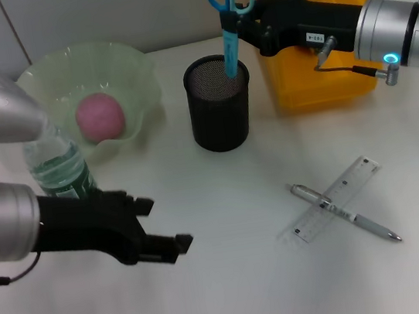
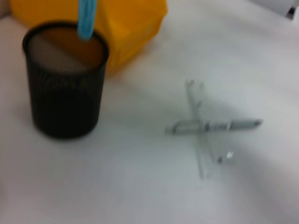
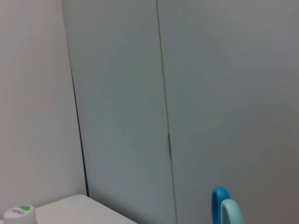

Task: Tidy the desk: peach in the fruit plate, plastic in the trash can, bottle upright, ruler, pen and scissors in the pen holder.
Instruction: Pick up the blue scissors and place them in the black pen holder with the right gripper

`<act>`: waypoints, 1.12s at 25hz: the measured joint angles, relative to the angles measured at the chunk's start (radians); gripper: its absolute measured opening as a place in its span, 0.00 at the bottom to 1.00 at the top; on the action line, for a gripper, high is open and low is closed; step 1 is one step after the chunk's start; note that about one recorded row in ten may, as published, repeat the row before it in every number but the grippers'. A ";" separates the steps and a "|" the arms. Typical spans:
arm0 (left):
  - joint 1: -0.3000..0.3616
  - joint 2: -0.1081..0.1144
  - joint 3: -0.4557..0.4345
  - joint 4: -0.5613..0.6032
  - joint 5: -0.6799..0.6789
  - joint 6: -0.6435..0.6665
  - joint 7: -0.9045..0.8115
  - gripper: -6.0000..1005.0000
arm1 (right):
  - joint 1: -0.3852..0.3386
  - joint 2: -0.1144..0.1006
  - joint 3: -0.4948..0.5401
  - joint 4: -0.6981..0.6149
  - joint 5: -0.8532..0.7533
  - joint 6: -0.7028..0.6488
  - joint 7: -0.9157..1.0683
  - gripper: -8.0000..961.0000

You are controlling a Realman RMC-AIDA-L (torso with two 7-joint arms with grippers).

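The blue scissors point(image 1: 229, 29) hang blade-down over the black mesh pen holder point(image 1: 221, 112), and my right gripper point(image 1: 244, 25) is shut on them just below the handles point(image 3: 223, 208). A clear ruler point(image 1: 338, 197) lies on the desk to the right, with a silver pen point(image 1: 348, 213) crossed over it; the left wrist view shows the same pen point(image 2: 212, 126) and ruler point(image 2: 202, 149). The pink peach point(image 1: 99, 115) sits in the green fruit plate point(image 1: 135, 74). The bottle point(image 1: 59, 169) stands upright behind my left arm. My left gripper point(image 1: 161, 226) hovers open and empty at the front left. The plastic is out of view.
A yellow trash can point(image 1: 315, 72) stands at the back right, behind the pen holder point(image 2: 65, 88) and under my right arm. A wall closes off the desk's far edge. Bare white desk lies between the left gripper and the ruler.
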 joint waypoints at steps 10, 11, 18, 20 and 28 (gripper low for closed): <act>0.083 0.001 -0.255 -0.174 -0.357 0.092 0.471 0.84 | -0.004 0.000 -0.002 0.005 0.001 0.013 -0.004 0.14; 0.085 0.001 -0.293 -0.234 -0.397 0.125 0.536 0.84 | -0.004 0.000 -0.002 0.005 0.001 0.014 -0.004 0.15; 0.074 0.001 -0.417 -0.603 -0.470 0.163 0.911 0.84 | 0.001 0.001 -0.012 0.012 0.001 0.028 -0.005 0.16; 0.066 0.000 -0.430 -0.665 -0.472 0.162 0.972 0.84 | 0.002 0.001 -0.013 0.014 0.001 0.034 -0.005 0.16; 0.029 -0.002 -0.527 -1.008 -0.516 0.166 1.300 0.84 | 0.002 0.003 -0.023 0.044 0.037 0.041 -0.044 0.18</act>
